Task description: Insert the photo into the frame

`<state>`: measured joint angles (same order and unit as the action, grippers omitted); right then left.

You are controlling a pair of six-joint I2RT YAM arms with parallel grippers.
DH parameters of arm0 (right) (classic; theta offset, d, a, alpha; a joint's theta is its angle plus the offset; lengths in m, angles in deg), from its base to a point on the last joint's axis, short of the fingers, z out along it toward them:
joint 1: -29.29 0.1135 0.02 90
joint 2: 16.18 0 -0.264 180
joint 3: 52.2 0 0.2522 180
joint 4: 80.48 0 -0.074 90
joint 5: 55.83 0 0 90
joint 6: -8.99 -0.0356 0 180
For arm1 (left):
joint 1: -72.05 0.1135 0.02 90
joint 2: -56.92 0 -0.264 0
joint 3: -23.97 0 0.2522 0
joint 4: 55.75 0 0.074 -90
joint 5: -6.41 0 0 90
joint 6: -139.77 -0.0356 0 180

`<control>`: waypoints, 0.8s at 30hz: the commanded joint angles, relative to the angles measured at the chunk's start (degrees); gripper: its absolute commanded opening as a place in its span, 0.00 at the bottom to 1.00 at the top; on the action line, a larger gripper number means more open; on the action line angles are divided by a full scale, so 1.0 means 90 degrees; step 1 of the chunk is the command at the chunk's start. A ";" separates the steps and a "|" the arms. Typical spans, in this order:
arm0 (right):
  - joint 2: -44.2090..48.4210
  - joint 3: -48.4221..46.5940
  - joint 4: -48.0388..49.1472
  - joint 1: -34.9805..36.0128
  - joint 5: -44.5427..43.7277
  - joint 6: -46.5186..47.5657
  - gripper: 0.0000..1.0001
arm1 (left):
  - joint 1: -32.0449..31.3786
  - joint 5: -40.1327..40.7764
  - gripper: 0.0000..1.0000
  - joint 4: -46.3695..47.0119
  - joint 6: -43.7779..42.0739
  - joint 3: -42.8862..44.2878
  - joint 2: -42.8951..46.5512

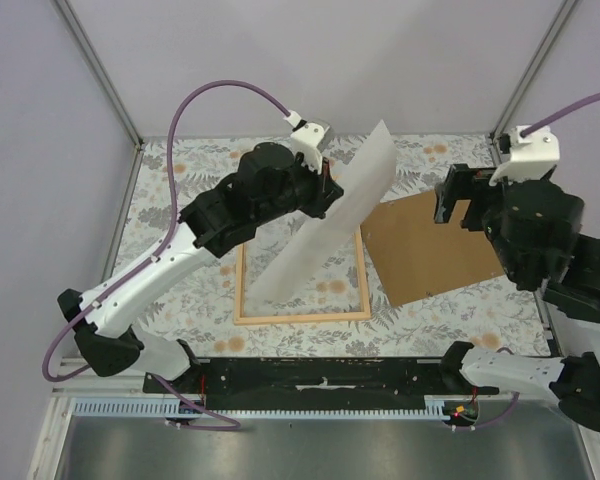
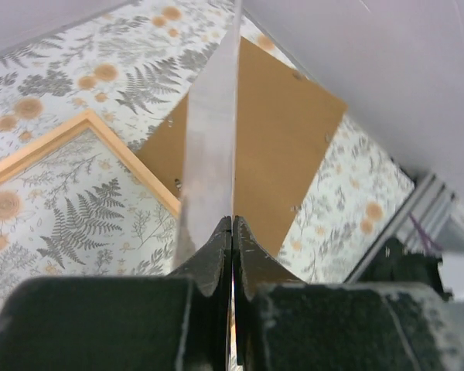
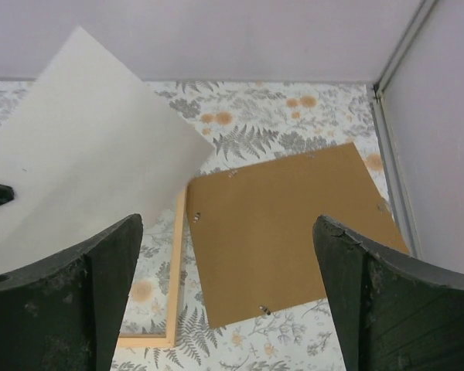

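The photo (image 1: 325,225) hangs tilted in the air over the frame, with its plain white back showing. My left gripper (image 1: 332,192) is shut on its left edge. In the left wrist view the sheet (image 2: 210,131) runs edge-on from between the closed fingertips (image 2: 232,222). The light wood frame (image 1: 300,317) lies flat on the floral table below it, and its rail (image 2: 131,166) shows there too. My right gripper (image 1: 450,205) is open and holds nothing, just right of the photo (image 3: 85,147) and above the board; its fingers stand wide apart (image 3: 228,224).
A brown backing board (image 1: 430,248) lies askew on the table right of the frame, with one corner near the frame's right rail (image 3: 175,255). Metal posts and pale walls close in the table at the back and sides. A black bar (image 1: 320,375) runs along the near edge.
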<state>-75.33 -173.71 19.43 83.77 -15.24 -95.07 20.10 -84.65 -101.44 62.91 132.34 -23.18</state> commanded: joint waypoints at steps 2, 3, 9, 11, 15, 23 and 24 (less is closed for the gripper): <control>-0.0127 0.1237 0.1030 -0.1606 0.1726 -0.0624 0.98 | -0.0516 0.2536 0.02 0.0773 0.1634 0.0600 -0.0377; -0.0068 0.1452 0.1206 -0.1919 0.2088 -0.0663 0.98 | -0.0605 0.2839 0.02 0.0735 0.1712 0.0737 -0.0494; -0.0204 0.1913 0.1578 -0.3385 0.3574 -0.1015 0.98 | -0.0898 0.4266 0.02 0.0510 0.2327 0.1499 -0.1071; -0.0185 0.1981 0.1695 -0.3717 0.3886 -0.1025 0.98 | -0.0860 0.4832 0.02 0.0510 0.2455 0.1451 -0.1003; -0.0234 0.2030 0.1754 -0.4129 0.4337 -0.1015 0.98 | 0.0026 0.4340 0.02 0.0344 0.3243 0.0547 -0.0585; -0.0253 0.2547 0.2066 -0.4227 0.4718 -0.1005 0.98 | 0.2701 0.1148 0.02 0.2790 0.3569 -0.4558 0.1037; -0.0263 0.2615 0.2115 -0.4227 0.4786 -0.1025 0.98 | 0.3053 0.0766 0.02 0.3133 0.3607 -0.5038 0.1077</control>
<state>-77.82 -152.09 34.95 46.09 24.36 -103.77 38.24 -62.05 -86.68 91.41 103.12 -17.43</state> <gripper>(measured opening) 0.979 0.026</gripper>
